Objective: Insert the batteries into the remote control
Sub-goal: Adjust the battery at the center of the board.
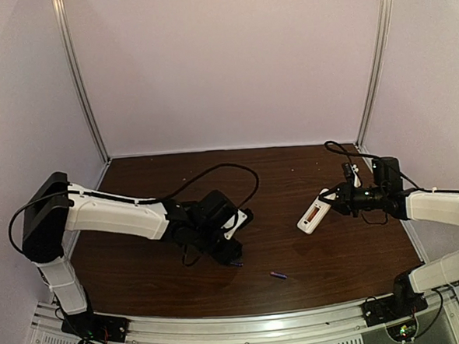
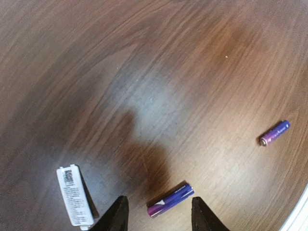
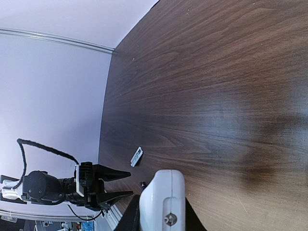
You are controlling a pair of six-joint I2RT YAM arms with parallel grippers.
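Note:
In the left wrist view my left gripper (image 2: 159, 217) is open, its fingers (image 2: 117, 215) on either side of a purple battery (image 2: 170, 200) lying on the table, not touching it. A second battery (image 2: 275, 133) lies apart to the right; in the top view it (image 1: 278, 275) lies right of my left gripper (image 1: 234, 253). My right gripper (image 1: 329, 196) is shut on one end of the white remote control (image 1: 314, 213), held above the table with its reddish compartment facing up. The remote (image 3: 163, 199) fills the gap between the right fingers.
The small white cover piece (image 2: 74, 196) with a printed label lies just left of the left fingers; it also shows in the right wrist view (image 3: 137, 156). The wooden table (image 1: 292, 168) is walled on three sides, with a metal rail (image 1: 247, 327) at the near edge.

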